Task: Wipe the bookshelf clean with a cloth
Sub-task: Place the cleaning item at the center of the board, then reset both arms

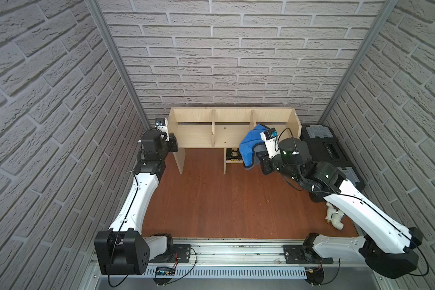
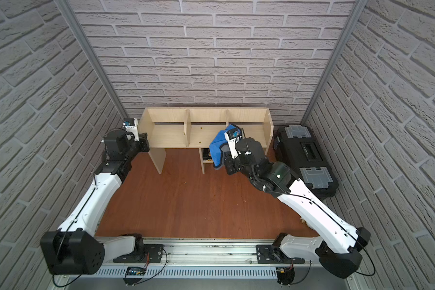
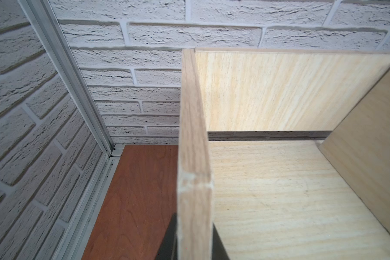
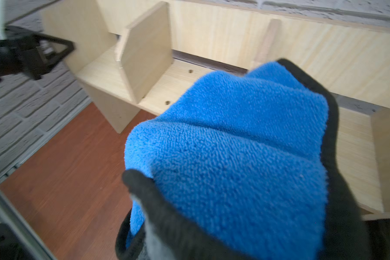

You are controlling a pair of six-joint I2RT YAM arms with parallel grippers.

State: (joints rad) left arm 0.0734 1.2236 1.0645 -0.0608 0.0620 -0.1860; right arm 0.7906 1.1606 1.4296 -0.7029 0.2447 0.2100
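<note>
The cloth [image 1: 249, 148] hangs bunched, blue side out, at the front of the right compartment of the bookshelf [image 1: 194, 136]; whether it touches the board I cannot tell. My right gripper [image 2: 225, 160] is closed on it, mostly hidden under the folds. My left gripper [image 3: 194, 247] is clamped on the left side panel [image 3: 193, 135]. I think the loose folds may catch on a divider [image 1: 253, 120] and pull out of my grip. A hard push may also slide the shelf, if the clamp slips.

Left hand [image 1: 173, 145] clamped, right hand [image 1: 260, 160] clamped, both arms stretched forward
</note>
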